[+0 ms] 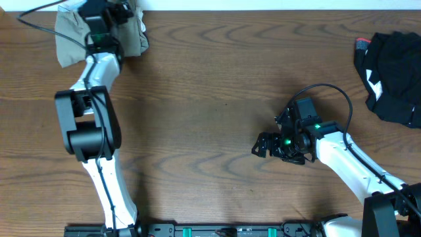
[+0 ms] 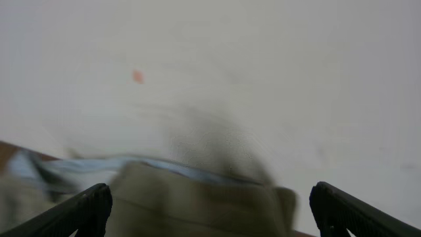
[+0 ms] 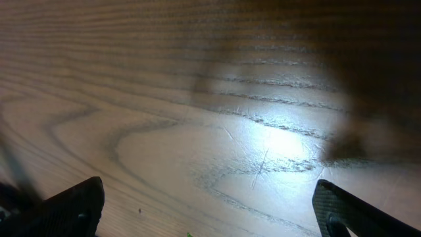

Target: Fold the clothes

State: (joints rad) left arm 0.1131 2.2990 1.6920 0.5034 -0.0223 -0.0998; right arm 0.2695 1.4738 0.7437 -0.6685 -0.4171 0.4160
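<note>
A light khaki-grey garment [image 1: 69,36] lies bunched at the table's far left corner. My left gripper [image 1: 122,12] is over it with its fingers wide apart. In the left wrist view the khaki cloth [image 2: 197,204] fills the space between the open fingers [image 2: 210,214], blurred; I cannot tell if they touch it. A black garment [image 1: 395,72] with white stripes lies at the far right edge. My right gripper [image 1: 262,145] is open and empty, low over bare wood [image 3: 210,151] right of centre.
The wooden table [image 1: 217,85] runs between the two garments. A white wall [image 2: 263,66] stands just behind the khaki garment. A black cable [image 1: 39,26] trails near the left arm, another [image 1: 342,99] loops over the right arm.
</note>
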